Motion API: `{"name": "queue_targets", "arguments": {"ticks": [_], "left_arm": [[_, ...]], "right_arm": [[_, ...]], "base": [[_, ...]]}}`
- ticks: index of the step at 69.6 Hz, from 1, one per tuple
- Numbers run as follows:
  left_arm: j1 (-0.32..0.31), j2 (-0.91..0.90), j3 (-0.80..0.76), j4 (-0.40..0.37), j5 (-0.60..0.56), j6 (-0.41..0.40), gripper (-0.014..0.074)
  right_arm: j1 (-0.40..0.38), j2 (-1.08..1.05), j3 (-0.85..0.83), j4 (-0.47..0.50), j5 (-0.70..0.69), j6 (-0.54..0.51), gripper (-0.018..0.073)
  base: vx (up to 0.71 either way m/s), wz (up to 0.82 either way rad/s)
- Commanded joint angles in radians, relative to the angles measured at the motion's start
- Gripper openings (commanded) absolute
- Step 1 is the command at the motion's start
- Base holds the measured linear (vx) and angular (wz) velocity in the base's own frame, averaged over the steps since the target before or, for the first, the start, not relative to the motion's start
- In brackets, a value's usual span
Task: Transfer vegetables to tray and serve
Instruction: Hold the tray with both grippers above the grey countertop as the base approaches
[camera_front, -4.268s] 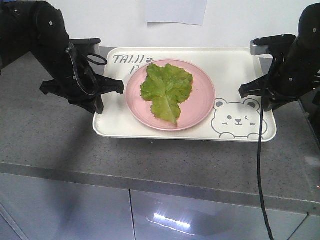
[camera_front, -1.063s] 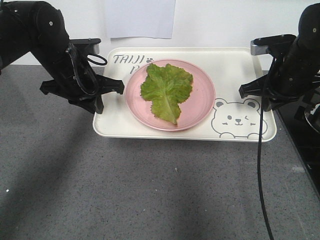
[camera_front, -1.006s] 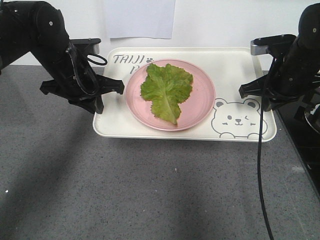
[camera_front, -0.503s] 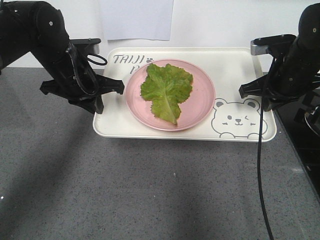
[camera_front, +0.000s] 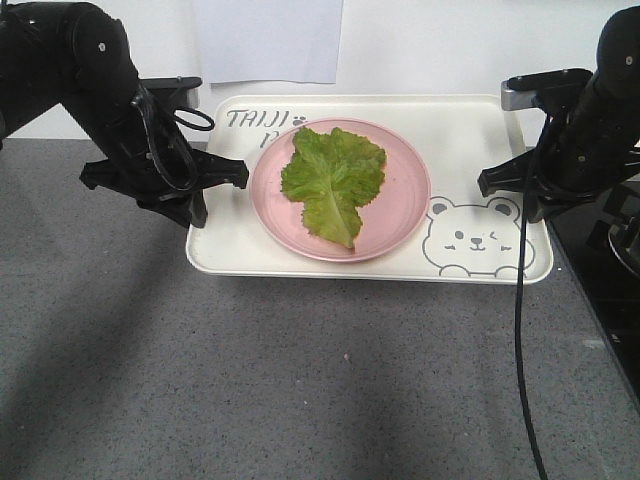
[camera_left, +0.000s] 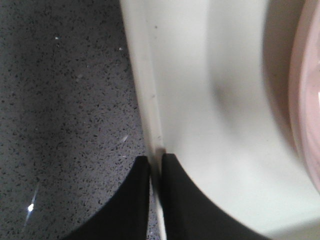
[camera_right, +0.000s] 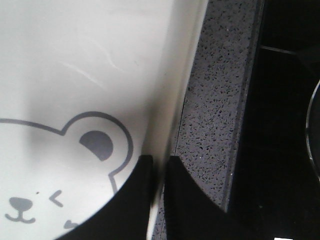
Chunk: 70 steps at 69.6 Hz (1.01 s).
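Observation:
The vegetables, one green crinkly lettuce leaf (camera_front: 333, 180), lie on a round pink plate (camera_front: 400, 205) that sits on the cream-white tray (camera_front: 470, 130) with bear drawing. My left gripper (camera_front: 210, 190) is shut on the tray's left rim; in the left wrist view its fingers (camera_left: 156, 160) pinch the rim of the tray (camera_left: 200, 100), one inside and one outside. My right gripper (camera_front: 520, 195) is shut on the right rim; in the right wrist view the gripper (camera_right: 161, 160) clamps the tray (camera_right: 75, 65) edge beside the bear's ear.
A grey speckled counter (camera_front: 250, 380) lies under and in front of the tray. A black glossy surface (camera_front: 615, 290) borders the counter on the right, also seen as a black surface (camera_right: 280, 100). A white paper sheet (camera_front: 268, 40) hangs on the back wall.
The surroundings have shifted: the counter's front edge and cabinets left the view, the wall paper slid left, and the black surface appeared at right. Tray and grippers hold the same places in view.

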Motion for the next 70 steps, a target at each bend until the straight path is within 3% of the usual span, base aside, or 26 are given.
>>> {"name": "queue_targets", "arguments": {"ticks": [1, 70], "left_arm": [[-0.011, -0.069, -0.038, -0.037, -0.009, 0.025, -0.0006], [-0.011, -0.069, -0.038, -0.037, -0.009, 0.025, -0.0006]], "right_arm": [[0.003, -0.054, -0.027, -0.018, -0.042, -0.042, -0.0008], [0.003, -0.054, -0.027, -0.018, -0.042, -0.042, -0.0008]], "base": [[0.03, -0.02], [0.02, -0.02]]}}
